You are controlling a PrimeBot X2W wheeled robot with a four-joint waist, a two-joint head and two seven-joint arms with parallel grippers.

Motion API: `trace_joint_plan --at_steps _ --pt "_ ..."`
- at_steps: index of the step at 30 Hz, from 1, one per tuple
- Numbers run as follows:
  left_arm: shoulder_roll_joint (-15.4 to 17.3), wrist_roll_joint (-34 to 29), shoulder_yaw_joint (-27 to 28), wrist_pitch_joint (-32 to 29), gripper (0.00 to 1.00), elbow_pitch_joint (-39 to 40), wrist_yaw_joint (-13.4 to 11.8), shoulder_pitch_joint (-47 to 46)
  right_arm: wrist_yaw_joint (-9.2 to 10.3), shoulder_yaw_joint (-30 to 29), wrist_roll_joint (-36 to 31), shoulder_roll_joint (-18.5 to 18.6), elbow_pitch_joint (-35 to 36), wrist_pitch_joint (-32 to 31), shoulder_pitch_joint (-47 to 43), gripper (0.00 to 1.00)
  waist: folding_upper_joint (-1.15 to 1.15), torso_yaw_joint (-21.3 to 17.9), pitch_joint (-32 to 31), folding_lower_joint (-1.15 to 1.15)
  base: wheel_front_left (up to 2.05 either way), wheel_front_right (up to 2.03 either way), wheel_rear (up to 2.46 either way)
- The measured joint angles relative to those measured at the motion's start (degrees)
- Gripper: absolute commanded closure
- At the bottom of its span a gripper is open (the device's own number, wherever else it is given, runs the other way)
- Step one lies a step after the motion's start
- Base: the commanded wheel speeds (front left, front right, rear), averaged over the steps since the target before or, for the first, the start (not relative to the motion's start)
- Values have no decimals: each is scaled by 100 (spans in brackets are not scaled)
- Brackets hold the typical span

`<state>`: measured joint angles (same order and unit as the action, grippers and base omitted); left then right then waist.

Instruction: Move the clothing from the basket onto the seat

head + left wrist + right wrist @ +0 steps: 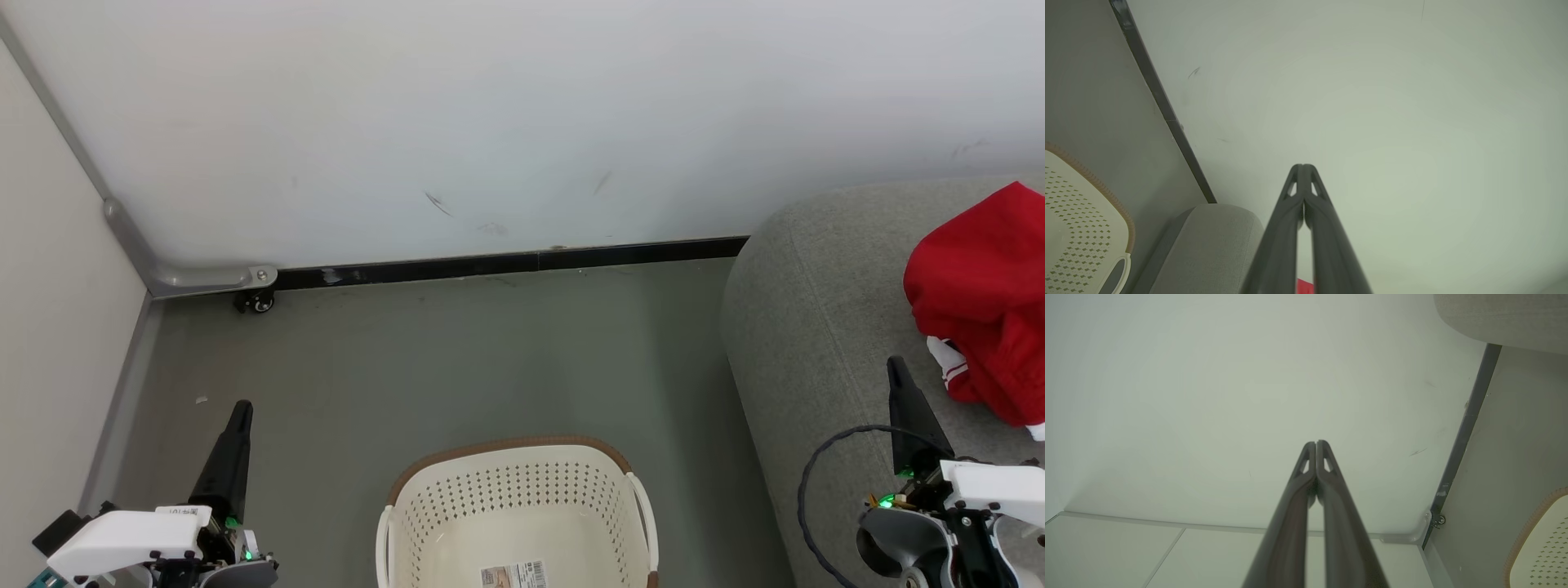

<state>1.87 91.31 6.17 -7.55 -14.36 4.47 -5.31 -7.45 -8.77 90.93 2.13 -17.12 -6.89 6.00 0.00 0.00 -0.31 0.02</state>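
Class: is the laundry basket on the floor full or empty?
Empty, as far as shown: the basket has a bare base with its paper label uncovered; its near end is cut off.

basket [514, 490] on floor [490, 359], ctr | seat [808, 343] to its R | clothing [980, 302] on seat

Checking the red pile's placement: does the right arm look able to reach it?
Probably yes: the shut right gripper sits over the seat just beside the red clothing, nothing visible between them.
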Motion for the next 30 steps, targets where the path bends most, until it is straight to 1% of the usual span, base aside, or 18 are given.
trace_joint_plan --at_steps 25,27,30 --pt "0 31 -33 9 100 159 -46 5 0 11 43 0 7 0 -1 100 0 -1 4 -1 0 0 0" --pt "0 31 -35 10 100 174 -92 7 0 12 43 0 8 0 -1 100 0 -1 5 0 0 0 0" --pt "0 31 -36 51 100 183 -93 8 0 13 43 0 8 0 -1 100 0 -1 5 -1 0 0 0"
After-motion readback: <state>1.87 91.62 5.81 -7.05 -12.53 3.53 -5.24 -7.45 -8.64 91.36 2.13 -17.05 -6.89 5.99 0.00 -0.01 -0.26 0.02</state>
